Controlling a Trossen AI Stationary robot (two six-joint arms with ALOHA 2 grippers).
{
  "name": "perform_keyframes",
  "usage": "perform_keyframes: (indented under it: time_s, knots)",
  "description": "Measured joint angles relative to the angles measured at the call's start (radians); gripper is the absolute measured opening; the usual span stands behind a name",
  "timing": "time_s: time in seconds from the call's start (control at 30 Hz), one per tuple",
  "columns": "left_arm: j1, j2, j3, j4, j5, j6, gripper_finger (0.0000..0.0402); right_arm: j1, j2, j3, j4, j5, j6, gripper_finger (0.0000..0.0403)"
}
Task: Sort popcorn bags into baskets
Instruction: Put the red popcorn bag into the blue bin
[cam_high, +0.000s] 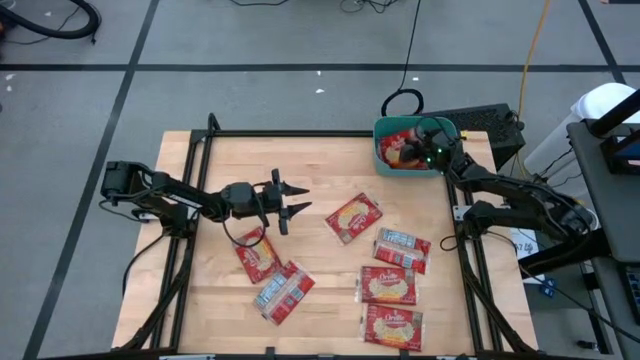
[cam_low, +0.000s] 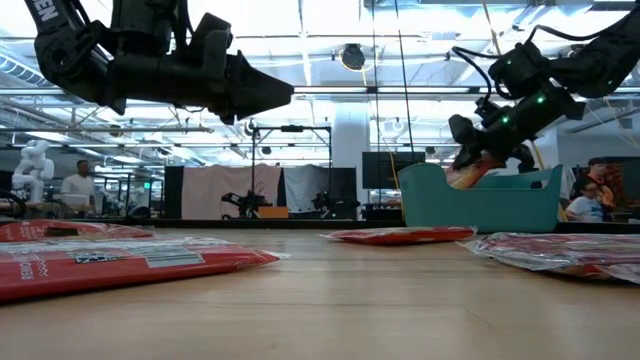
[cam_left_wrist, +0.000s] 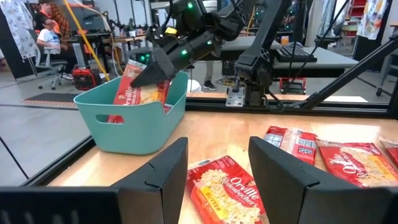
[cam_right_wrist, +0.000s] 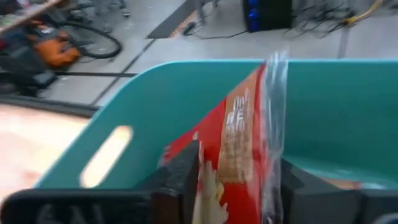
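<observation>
- The right gripper (cam_high: 428, 150) hangs over the teal basket (cam_high: 384, 163) at the far right corner of the table (cam_high: 320, 300), its jaws part open and letting go of a red popcorn bag (cam_right_wrist: 239, 149).
- That bag stands upright and tilted, its lower end inside the basket, its upper end above the rim.
- More red shows inside the basket beneath it; how many bags lie there cannot be told.
- The left gripper (cam_high: 292, 200) hovers above the table left of centre, jaws part open and holding nothing.
- Six popcorn bags lie flat on the table: two (cam_high: 258, 255) near the left gripper, one (cam_high: 354, 217) at the centre, three (cam_high: 388, 285) toward the near right.
</observation>
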Motion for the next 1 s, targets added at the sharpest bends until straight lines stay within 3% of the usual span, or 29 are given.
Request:
perform_keyframes:
  time_s: [0.23,0.37,0.53,0.83,1.0]
  knots:
    - [0.0,0.0,0.0,-0.026,0.0,-0.01,0.0175,0.0,0.0,0.0,-0.003,0.106,-0.107,0.0181]
    - [0.0,0.0,0.0,-0.038,0.0,-0.02,0.0175,0.002,0.0,0.0,0.023,0.093,-0.163,0.02]
    - [0.0,0.0,0.0,-0.052,0.0,-0.021,0.0175,0.041,-0.021,0.0,0.035,0.046,-0.156,0.0199]
    - [0.0,0.0,0.0,-0.053,-0.001,-0.027,0.0175,0.164,-0.083,0.0,0.035,0.347,-0.275,0.0179]
    - [0.0,0.0,0.0,-0.053,-0.001,-0.025,0.0175,0.214,-0.103,0.0,0.023,0.336,-0.265,0.0177]
